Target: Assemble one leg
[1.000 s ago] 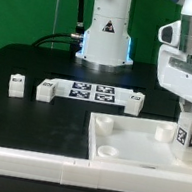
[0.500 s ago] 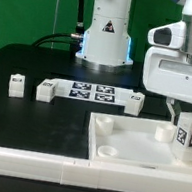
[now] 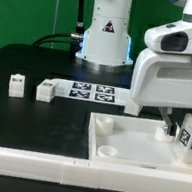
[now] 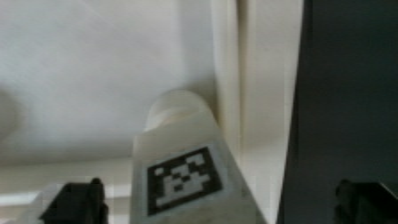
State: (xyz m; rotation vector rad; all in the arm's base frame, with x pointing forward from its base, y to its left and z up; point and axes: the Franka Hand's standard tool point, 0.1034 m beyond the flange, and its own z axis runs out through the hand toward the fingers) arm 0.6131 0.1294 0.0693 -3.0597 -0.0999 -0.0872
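Straddling one leg point(image 4: 178, 165), hand point(image 4: 221, 205) spread; three legs point(image 3: 16, 85) point(image 3: 46, 91) aside.

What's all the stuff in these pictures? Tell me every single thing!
leg: one, white with a black-and-white tag, at the panel's edge on the exterior view's right
small posts: three, white, on the table either side of the marker board
panel: one, white, front right in the exterior view
marker board: one, white with black tags, mid-table
border strips: at least two, white, along the front
table: one, black, under everything
arm: one, white, above the leg
claw: one, dark tips, open, one tip either side of the leg
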